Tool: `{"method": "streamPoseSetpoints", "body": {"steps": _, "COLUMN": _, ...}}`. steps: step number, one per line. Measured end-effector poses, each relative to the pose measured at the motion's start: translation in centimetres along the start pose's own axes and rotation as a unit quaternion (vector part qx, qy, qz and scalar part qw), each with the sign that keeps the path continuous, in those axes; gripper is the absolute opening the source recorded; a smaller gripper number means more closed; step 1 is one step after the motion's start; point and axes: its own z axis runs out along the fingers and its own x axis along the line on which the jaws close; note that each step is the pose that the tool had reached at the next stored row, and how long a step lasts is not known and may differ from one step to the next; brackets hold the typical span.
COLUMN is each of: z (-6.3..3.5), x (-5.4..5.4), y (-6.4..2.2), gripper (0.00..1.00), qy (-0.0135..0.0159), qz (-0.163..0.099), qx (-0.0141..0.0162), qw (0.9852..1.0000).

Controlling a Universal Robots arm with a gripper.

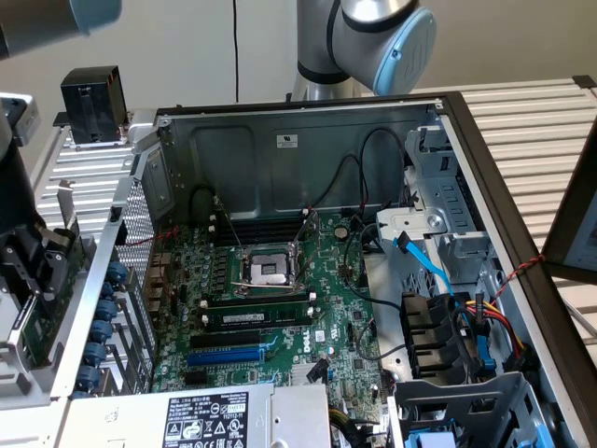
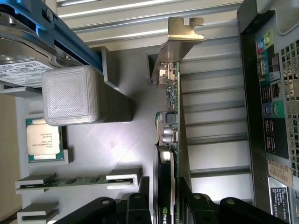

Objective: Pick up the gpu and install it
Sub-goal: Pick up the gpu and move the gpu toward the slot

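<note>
Where the exterior view takes in the open computer case [image 1: 252, 149], the gripper [image 1: 33, 271] is seen outside it, to the exterior view's left of the perforated rear wall [image 1: 131, 280]. The gpu [image 1: 42, 322] is held there, clear of the case, with its green board on edge and its silvery bracket [image 1: 65, 201] rising above the fingers. The motherboard [image 1: 326, 308] is laid flat inside the case. Its blue expansion slot [image 1: 227, 356] lies to the exterior view's right of the card, with the rear wall between the 2.

In the wrist view the gpu [image 2: 173, 116] is seen edge-on. Its long axis runs straight out from the gripper [image 2: 168, 196] to the bracket [image 2: 180, 42] at the far end. The 2 dark fingers [image 2: 145, 200] are closed against the card's faces at the end opposite the bracket, at a middling width; nothing else is gripped. The case's rear port panel [image 2: 273, 102] lies near the card, roughly parallel to its long axis. On the card's other side, a grey tray [image 2: 126, 154] is seen carrying 1 processor [image 2: 43, 140] and 1 memory stick [image 2: 79, 181].
</note>
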Motion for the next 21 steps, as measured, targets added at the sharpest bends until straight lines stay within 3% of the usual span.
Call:
{"method": "streamPoseSetpoints", "body": {"steps": 8, "z": -0.39, "x": 0.02, "y": -0.13, "gripper": 0.36, "qy": 0.0002, "qz": 0.001, "qx": -0.0026, "qw": 1.0000}}
{"method": "streamPoseSetpoints", "body": {"steps": 18, "z": -0.52, "x": 0.10, "y": -0.23, "gripper": 0.36, "qy": 0.0003, "qz": 0.001, "qx": -0.0026, "qw": 1.0000}}
{"method": "streamPoseSetpoints", "body": {"steps": 20, "z": -0.60, "x": 0.12, "y": -0.29, "gripper": 0.27, "qy": 0.0002, "qz": 0.001, "qx": -0.0027, "qw": 1.0000}}
{"method": "streamPoseSetpoints", "body": {"steps": 21, "z": -0.66, "x": 0.13, "y": -0.32, "gripper": 0.27, "qy": 0.0003, "qz": 0.001, "qx": -0.0027, "qw": 1.0000}}
